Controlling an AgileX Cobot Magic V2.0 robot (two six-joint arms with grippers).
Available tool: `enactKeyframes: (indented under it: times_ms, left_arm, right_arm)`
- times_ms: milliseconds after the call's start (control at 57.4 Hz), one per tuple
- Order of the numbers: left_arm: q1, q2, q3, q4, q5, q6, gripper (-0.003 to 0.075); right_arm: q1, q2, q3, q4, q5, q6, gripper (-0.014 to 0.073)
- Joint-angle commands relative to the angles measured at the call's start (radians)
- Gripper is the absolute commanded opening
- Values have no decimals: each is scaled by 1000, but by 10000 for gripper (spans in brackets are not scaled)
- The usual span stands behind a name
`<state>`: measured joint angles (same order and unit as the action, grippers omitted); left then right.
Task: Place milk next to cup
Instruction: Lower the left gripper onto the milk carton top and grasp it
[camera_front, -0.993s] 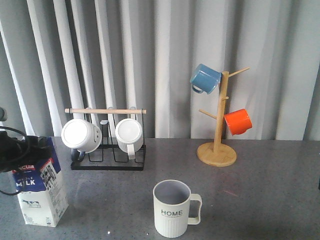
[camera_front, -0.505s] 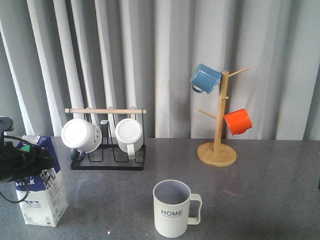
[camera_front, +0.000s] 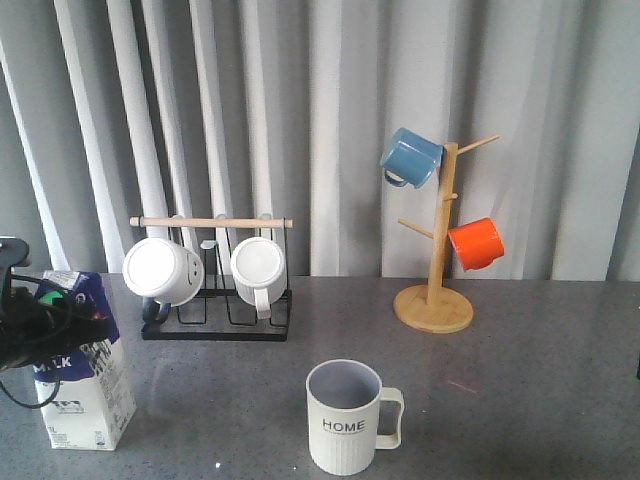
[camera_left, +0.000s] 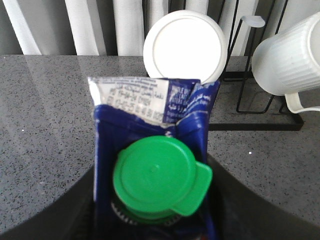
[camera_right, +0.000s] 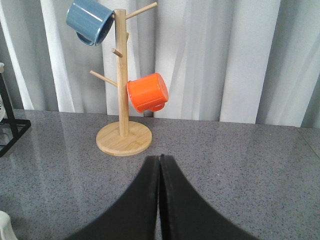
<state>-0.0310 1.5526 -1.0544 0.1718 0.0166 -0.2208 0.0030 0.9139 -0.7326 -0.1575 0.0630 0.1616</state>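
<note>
The milk (camera_front: 82, 375) stands far left on the table (camera_front: 520, 370), well apart from the cup (camera_front: 347, 417). The left gripper (camera_front: 45, 320) clasps its upper part. The right gripper (camera_right: 160, 200) has its jaws pressed together, empty.

1. The milk (camera_front: 82, 372) stands on the table (camera_front: 520, 380) at the lower left of the front view.
2. The left gripper (camera_front: 55, 325) is around the milk's upper part, at the left edge.
3. The cup (camera_front: 346, 417) stands at the lower centre, well apart from the milk, its handle to the right.
4. The wire rack (camera_front: 215, 290) sits left of centre, behind both, with two mugs lying on it.
5. The mug tree (camera_front: 435, 262) stands right of centre, towards the back, with one mug hung high on its left and another lower on its right.
</note>
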Motion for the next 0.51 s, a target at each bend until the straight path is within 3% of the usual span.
enactKeyframes:
  times_ms: [0, 174, 488]
  left_arm:
    - [-2, -39, -32, -4, -78, -10, 170]
    - [-2, -39, -32, -4, -78, -10, 127]
    - [-2, -52, -32, -3, -83, -4, 125]
  right_arm:
    - [-6, -10, -34, -3, -69, -3, -8]
    - [-6, -10, -34, -3, -69, -3, -8]
    - [-6, -10, -34, -3, -69, -3, -8]
